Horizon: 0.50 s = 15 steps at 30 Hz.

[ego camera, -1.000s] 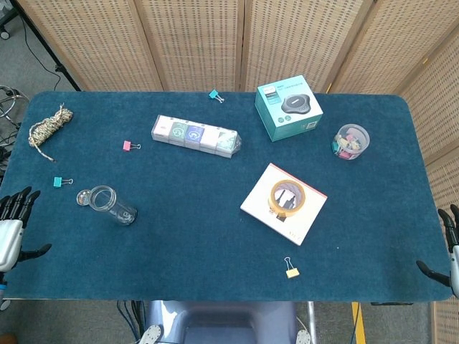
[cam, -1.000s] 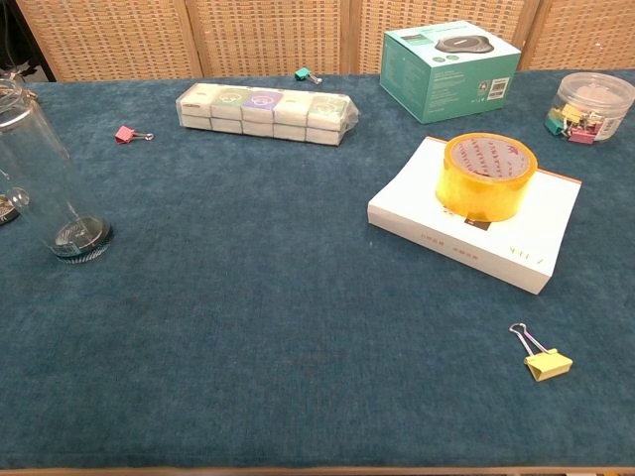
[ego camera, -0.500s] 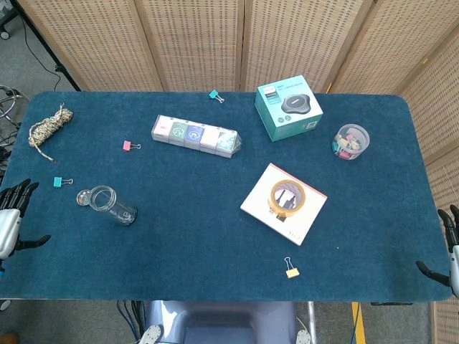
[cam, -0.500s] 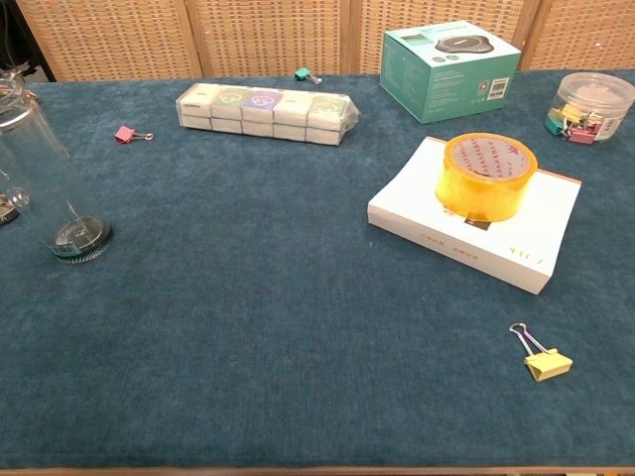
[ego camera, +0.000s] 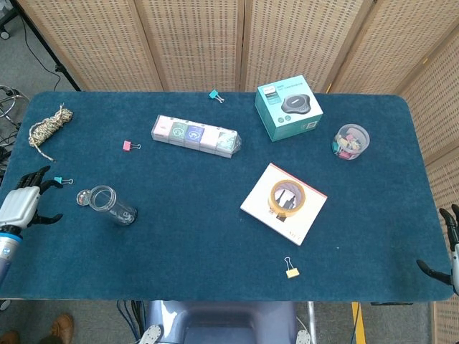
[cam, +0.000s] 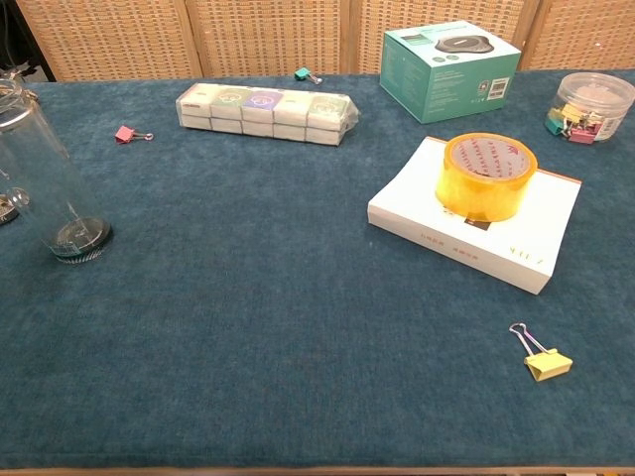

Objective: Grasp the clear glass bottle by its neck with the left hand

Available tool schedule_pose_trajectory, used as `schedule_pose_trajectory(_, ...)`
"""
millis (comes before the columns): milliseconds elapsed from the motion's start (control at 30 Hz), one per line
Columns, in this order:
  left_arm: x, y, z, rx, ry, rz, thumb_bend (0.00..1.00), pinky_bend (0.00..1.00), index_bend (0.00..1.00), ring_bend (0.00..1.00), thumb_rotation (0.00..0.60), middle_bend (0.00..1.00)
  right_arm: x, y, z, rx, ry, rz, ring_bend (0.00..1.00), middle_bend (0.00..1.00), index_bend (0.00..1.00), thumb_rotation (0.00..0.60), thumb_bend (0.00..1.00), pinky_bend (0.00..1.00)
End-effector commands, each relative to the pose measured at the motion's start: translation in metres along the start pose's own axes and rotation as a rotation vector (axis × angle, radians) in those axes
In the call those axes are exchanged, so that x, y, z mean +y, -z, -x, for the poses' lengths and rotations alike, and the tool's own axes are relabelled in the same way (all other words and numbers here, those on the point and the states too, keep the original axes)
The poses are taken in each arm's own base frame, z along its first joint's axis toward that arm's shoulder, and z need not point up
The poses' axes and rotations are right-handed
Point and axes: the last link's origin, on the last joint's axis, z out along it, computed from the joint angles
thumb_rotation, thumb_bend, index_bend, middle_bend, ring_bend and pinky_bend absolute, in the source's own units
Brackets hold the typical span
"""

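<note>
The clear glass bottle (ego camera: pixel 112 205) stands upright on the blue table near its left side, its open mouth toward the camera; the chest view shows the bottle (cam: pixel 47 177) at the far left edge. My left hand (ego camera: pixel 23 201) is at the table's left edge, fingers spread, empty, roughly a hand's width left of the bottle. My right hand (ego camera: pixel 450 247) shows only partly at the lower right corner of the head view, fingers apart and holding nothing. Neither hand appears in the chest view.
A small metal cap (ego camera: pixel 84 196) lies just left of the bottle, a teal binder clip (ego camera: pixel 62 181) behind it. Further off: twine bundle (ego camera: pixel 46 129), pink clip (ego camera: pixel 128 145), box pack (ego camera: pixel 194 135), teal box (ego camera: pixel 287 107), tape roll (ego camera: pixel 287 196) on a white book, clip jar (ego camera: pixel 351 142), yellow clip (ego camera: pixel 291 271).
My left hand has moved down and inward over the table's left edge, closer to the bottle. The bottle and my right hand have not moved.
</note>
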Motion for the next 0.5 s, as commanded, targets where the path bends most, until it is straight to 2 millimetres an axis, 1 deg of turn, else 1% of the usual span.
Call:
schedule_pose_trajectory(33,0.011,-0.022,0.017,-0.034,0.004,-0.016,0.19,0.0,0.35,0.0,0.6,0.0,0.0,-0.001,0.0,-0.003,-0.001,0.001,0.0,0.0,0.0,0.6,0.0,0.0)
schedule_pose_trajectory(100,0.015,-0.03,0.024,-0.048,0.02,-0.025,0.23,0.0,0.36,0.0,0.6,0.0,0.0,-0.001,0.001,-0.006,-0.003,0.002,0.0,0.0,0.0,0.6,0.0,0.0)
schedule_pose_trajectory(167,0.018,-0.034,0.028,-0.06,0.026,-0.03,0.28,0.0,0.38,0.0,0.6,0.0,0.0,0.0,0.001,-0.009,-0.009,0.001,0.0,0.0,0.0,0.6,0.0,0.0)
schedule_pose_trajectory(267,0.021,-0.043,0.035,-0.067,0.016,-0.032,0.32,0.0,0.4,0.0,0.6,0.0,-0.001,-0.001,0.001,-0.018,-0.024,-0.004,0.0,0.0,0.0,0.6,0.0,0.0)
schedule_pose_trajectory(500,0.02,-0.047,0.041,-0.063,-0.001,-0.036,0.34,0.0,0.44,0.0,0.6,0.0,0.0,-0.001,0.002,-0.023,-0.027,-0.002,0.0,0.0,0.0,0.6,0.0,0.0)
